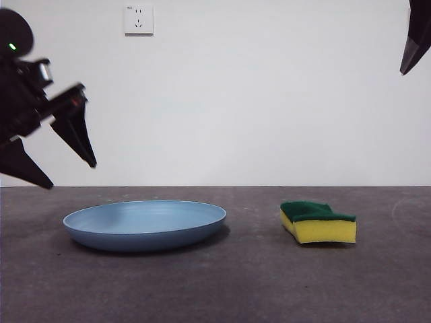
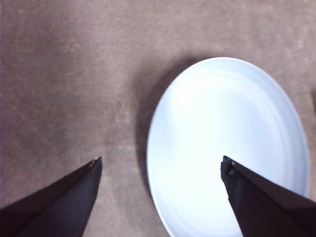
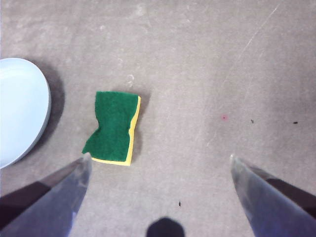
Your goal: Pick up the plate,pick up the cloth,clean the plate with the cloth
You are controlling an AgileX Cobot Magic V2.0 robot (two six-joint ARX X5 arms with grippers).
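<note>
The light-blue plate (image 1: 145, 224) lies flat on the dark table, left of centre. The cloth (image 1: 318, 222), a yellow sponge with its green layer up, rests to the right of it, apart from it. My left gripper (image 1: 67, 168) hangs open in the air above the plate's left edge; in the left wrist view its jaws straddle the plate (image 2: 224, 148) rim from high up, touching nothing. My right gripper (image 3: 158, 160) is open and high above the table, with the cloth (image 3: 112, 127) below and the plate (image 3: 19, 108) edge off to one side. In the front view it shows only as a black tip (image 1: 416, 37).
A white wall with a power socket (image 1: 138, 19) stands behind the table. The table surface (image 1: 256, 282) is dark grey and faintly scuffed.
</note>
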